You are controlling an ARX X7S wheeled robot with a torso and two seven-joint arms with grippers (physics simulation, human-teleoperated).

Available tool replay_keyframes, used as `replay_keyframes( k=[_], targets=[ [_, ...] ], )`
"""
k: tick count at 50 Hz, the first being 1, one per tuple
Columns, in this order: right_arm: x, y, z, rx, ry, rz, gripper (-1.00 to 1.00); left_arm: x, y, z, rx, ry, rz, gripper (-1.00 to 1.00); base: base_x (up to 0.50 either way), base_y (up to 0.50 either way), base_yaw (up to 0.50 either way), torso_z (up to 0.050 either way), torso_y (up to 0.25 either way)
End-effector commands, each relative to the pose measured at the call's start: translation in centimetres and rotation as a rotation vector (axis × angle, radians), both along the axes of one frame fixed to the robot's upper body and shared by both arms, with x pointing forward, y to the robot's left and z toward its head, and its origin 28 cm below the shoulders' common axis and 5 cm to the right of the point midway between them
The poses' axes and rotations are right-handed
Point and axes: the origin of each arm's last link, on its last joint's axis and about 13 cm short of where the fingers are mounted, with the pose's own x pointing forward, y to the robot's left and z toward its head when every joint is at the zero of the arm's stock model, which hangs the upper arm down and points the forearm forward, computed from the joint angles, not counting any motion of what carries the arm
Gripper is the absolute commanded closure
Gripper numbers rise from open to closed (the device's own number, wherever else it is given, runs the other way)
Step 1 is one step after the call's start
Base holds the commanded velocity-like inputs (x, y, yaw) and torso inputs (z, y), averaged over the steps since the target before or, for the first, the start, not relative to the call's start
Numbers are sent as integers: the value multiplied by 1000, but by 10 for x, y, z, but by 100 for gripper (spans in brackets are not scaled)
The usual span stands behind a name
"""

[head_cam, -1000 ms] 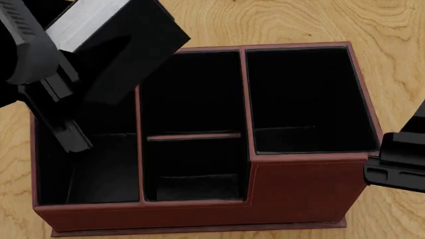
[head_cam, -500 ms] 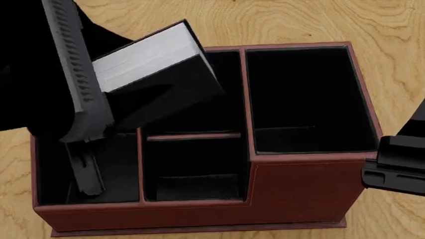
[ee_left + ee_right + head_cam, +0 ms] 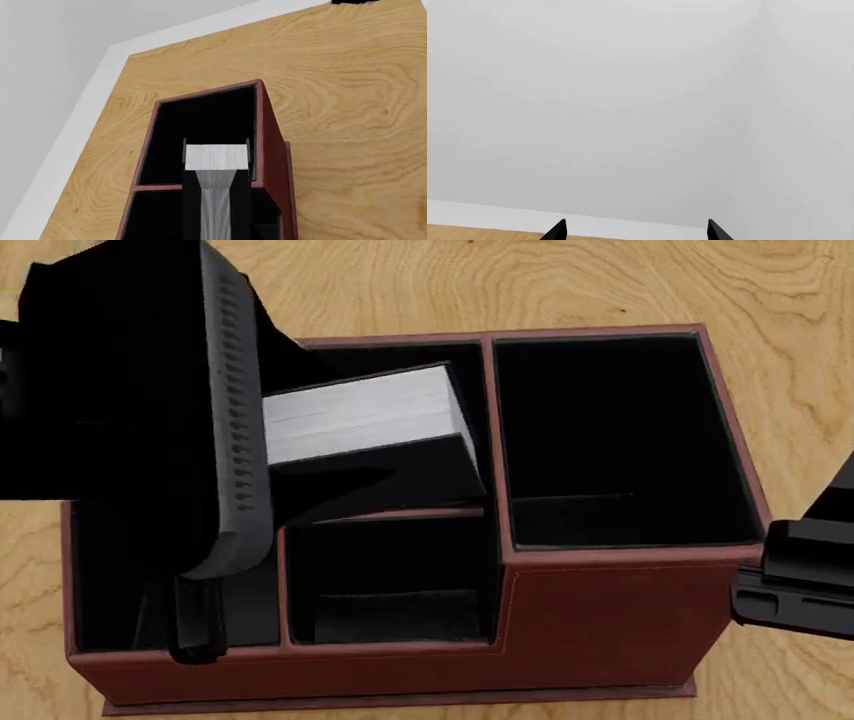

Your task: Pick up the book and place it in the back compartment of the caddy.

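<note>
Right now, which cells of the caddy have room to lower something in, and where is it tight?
The big right cell of the caddy looks bare, bordered by its outer wall and the middle divider. The small front-middle cell, in front of the low crossbar, also looks open. The back-middle cell is crowded: the book tilts into it, held by the left gripper, whose arm overhangs the left cell.

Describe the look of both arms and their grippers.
The left arm is matte black with a dark grey ribbed strip down its edge. The right gripper shows as two black pointed fingertips; its housing is boxy, black with grey slots. No cables or markings visible.
</note>
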Motion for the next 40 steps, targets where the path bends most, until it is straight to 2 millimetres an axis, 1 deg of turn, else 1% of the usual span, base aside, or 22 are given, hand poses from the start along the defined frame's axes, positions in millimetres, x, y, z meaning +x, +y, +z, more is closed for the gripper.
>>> replay_keyframes(
  k=[1, 8, 20, 29, 40],
  targets=[
    [0, 0, -1, 0, 4, -1, -100, 12, -2, 2, 15, -13, -12, 100, 0, 0, 0, 0, 0],
    [-1, -1, -2, 1, 6, -4, -100, 17, -3, -5, 32, -2, -16, 100, 0, 0, 0, 0, 1],
    [1, -2, -4, 4, 10, -7, -100, 23, -7, -11, 39, 22, -29, 100, 0, 0, 0, 0, 2],
    [2, -2, -5, 5, 13, -7, -100, 31, -6, -19, 51, 36, -28, 100, 0, 0, 0, 1, 1],
    [2, -1, -4, 2, 13, -8, -100, 37, -7, -24, 53, 45, -36, 100, 0, 0, 0, 0, 1]
  ],
)
